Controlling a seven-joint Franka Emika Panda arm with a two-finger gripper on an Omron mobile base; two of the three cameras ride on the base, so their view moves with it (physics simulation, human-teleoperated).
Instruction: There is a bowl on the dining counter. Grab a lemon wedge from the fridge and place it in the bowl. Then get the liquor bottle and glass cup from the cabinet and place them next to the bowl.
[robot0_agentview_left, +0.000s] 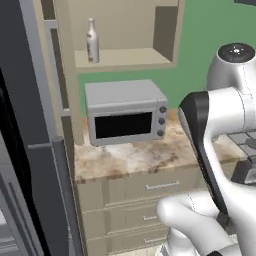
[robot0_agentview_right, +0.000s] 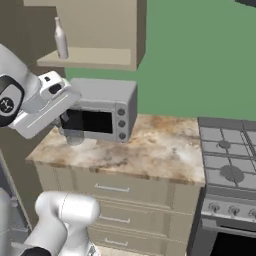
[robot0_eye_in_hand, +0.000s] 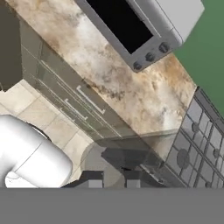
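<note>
Gripper (robot0_eye_in_hand: 114, 178) at the bottom of the hand view is clamped on the glass cup (robot0_eye_in_hand: 131, 151), a translucent tumbler with nothing in it, probably lifted for carrying to the dining counter. Beyond, at the top edge, a microwave (robot0_agentview_left: 126, 112) sits on the marbled worktop (robot0_agentview_left: 130, 157). In the base views, upper left, the liquor bottle (robot0_agentview_left: 92, 41) stands upright on the open cabinet (robot0_agentview_left: 125, 59) shelf, awaiting collection.

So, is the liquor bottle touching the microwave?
Apart. Left base view: the liquor bottle stands on the cabinet shelf, clear above the microwave.
</note>
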